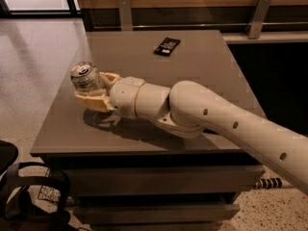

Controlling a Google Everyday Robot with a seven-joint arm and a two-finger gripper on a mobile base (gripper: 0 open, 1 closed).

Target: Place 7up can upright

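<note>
The 7up can [86, 79] sits over the left part of the table [202, 66], near its left edge and about halfway between the front and back edges. Its silver top with the pull tab faces up and a little toward the camera, so the can stands close to upright with a slight lean. The gripper [92, 87] is closed on the can's body: one cream finger [91, 101] passes under and in front of the lower part of the can, and the other shows behind it on the right. That lower finger hides the base, so it cannot be told whether the can touches the tabletop, though a dark shadow lies on the surface just beneath the gripper. The pale arm [216, 114] reaches in from the lower right, crossing the front half of the table low over the surface. Bare tabletop lies behind the can and to its right, up to a flat black wrapper [167, 46] lying well apart near the back edge. To the left, the tabletop ends just beyond the can, with speckled floor [33, 57] below. Along the back runs a wooden wall panel with two metal brackets [124, 11]. A dark object [19, 196] stands on the floor at the table's front left corner.
</note>
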